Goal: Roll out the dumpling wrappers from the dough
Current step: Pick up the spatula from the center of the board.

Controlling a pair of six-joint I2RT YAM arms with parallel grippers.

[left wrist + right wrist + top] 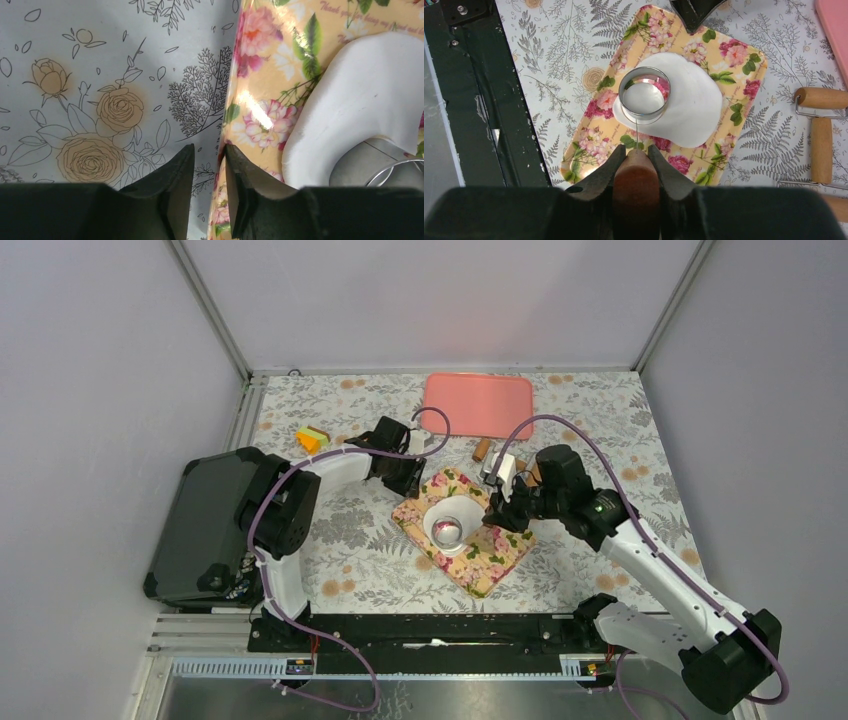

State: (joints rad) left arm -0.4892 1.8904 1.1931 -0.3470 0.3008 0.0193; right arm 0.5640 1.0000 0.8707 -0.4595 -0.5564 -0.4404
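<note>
The left claw [209, 165], narrowly parted, straddles the floral board's [260, 65] edge beside the dough [370, 95].

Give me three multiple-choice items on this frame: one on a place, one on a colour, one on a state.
1. Where is the metal ring?
A. over the floral tray, at the edge of the dough
B. beside the floral tray
C. far from the dough

2. What colour is the plain tray at the table's far edge?
A. blue
B. pink
C. green

3. What is the right gripper doing?
A. standing wide open, holding nothing
B. shut on a brown wooden handle
C. out of every view

Answers:
1 A: the right wrist view shows the ring overlapping the dough's rim, inside the tray's border.
2 B: the top view shows it pink against the patterned cloth.
3 B: its own camera shows both fingers pressed against the handle's sides.
</note>
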